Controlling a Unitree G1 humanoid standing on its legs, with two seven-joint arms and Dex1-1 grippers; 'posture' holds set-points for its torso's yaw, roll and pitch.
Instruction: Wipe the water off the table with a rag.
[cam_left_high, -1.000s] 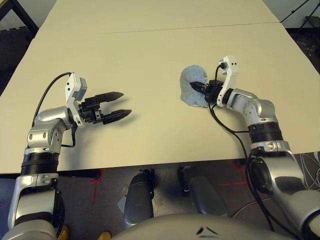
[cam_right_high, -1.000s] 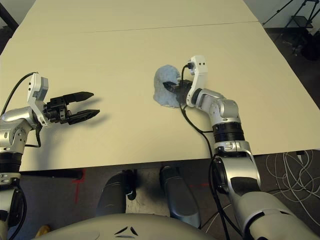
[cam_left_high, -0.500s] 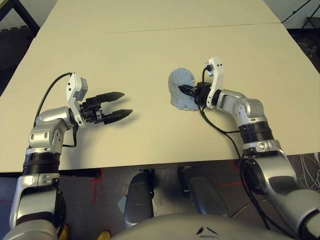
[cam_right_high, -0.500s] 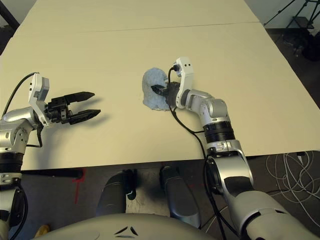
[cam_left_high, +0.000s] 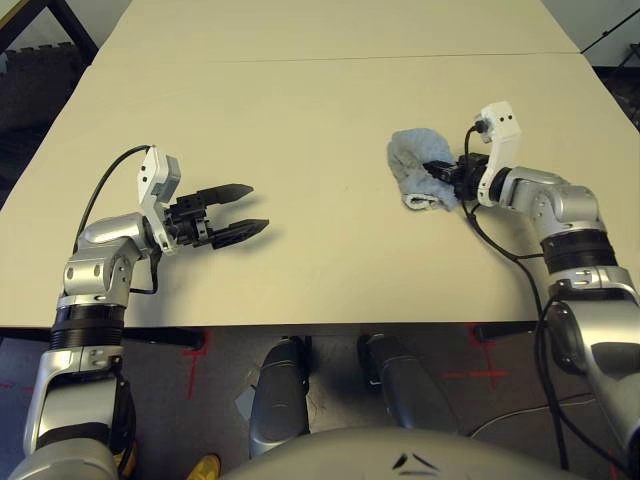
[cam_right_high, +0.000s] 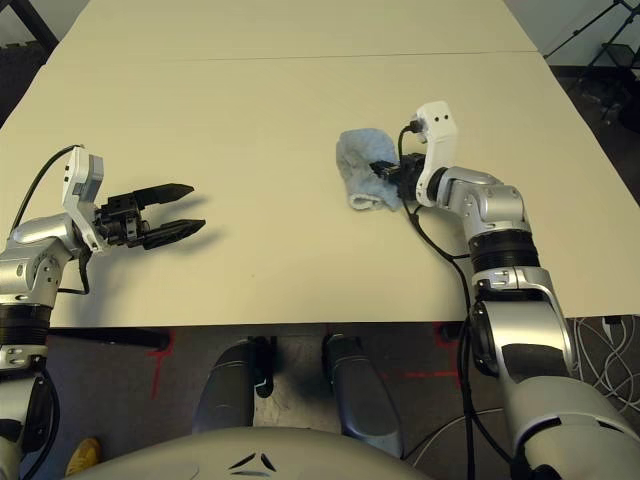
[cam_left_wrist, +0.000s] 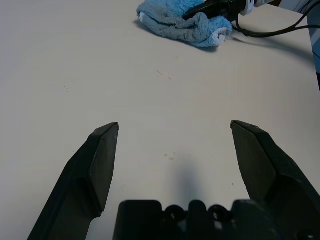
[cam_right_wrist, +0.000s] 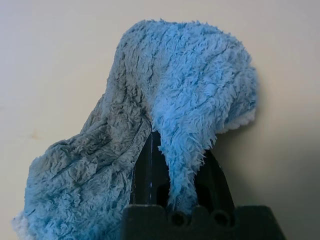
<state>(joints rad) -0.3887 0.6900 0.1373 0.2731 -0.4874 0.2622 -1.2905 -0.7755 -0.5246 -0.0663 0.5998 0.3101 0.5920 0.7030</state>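
While the right gripper (cam_right_wrist: 181, 145) pinches the fuzzy blue rag (cam_right_wrist: 195, 75) in the upper right of the left eye view, the left gripper (cam_left_high: 262, 208) hovers with fingers spread at left over the beige tabletop (cam_left_high: 310, 260).

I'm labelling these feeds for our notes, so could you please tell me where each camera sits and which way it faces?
Left and right eyes: on the head, facing forward and down at the table; both share the rag, both forearms and both grippers.
Left wrist: on the left arm, looking along the left gripper's open fingers at the tabletop, the rag beyond.
Right wrist: on the right arm, looking along the right gripper's fingers, clamped on the rag.
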